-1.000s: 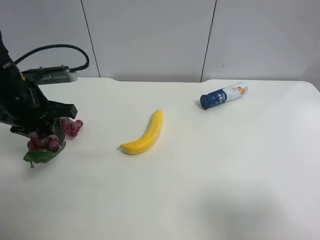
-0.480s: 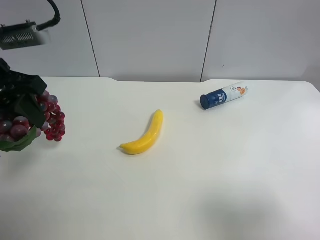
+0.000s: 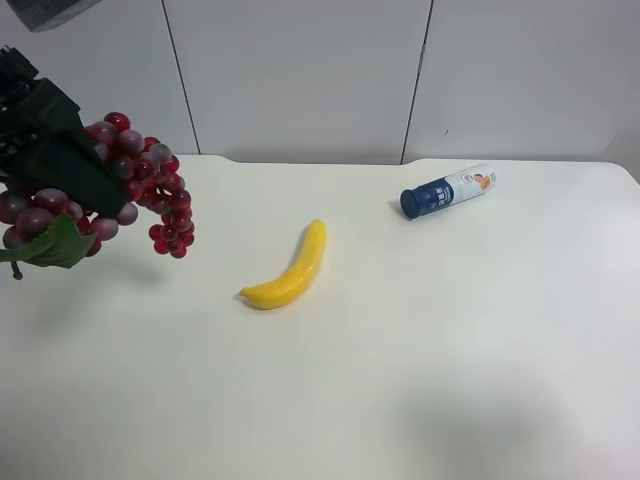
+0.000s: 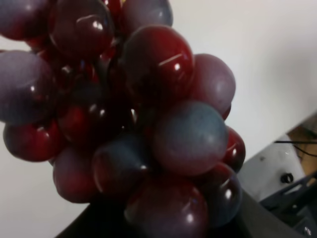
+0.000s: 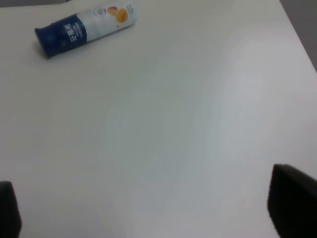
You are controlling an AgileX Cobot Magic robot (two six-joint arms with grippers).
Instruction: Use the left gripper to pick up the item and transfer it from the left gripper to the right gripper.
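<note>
A bunch of red grapes [image 3: 140, 180] with a green leaf [image 3: 55, 245] hangs in the air at the exterior high view's left, held by the black left gripper [image 3: 60, 160] well above the table. In the left wrist view the grapes [image 4: 133, 114] fill the picture and hide the fingers. The right gripper [image 5: 148, 208] is open and empty over bare table; its dark fingertips [image 5: 292, 201] show at the edges of the right wrist view. The right arm is out of the exterior high view.
A yellow banana [image 3: 288, 268] lies near the middle of the white table [image 3: 450, 350]. A blue and white bottle [image 3: 448, 190] lies on its side at the back right, also in the right wrist view [image 5: 84, 29]. A grey panelled wall stands behind.
The left gripper has lifted the grapes off the table, rising over the last second. The banana and bottle have not moved.
</note>
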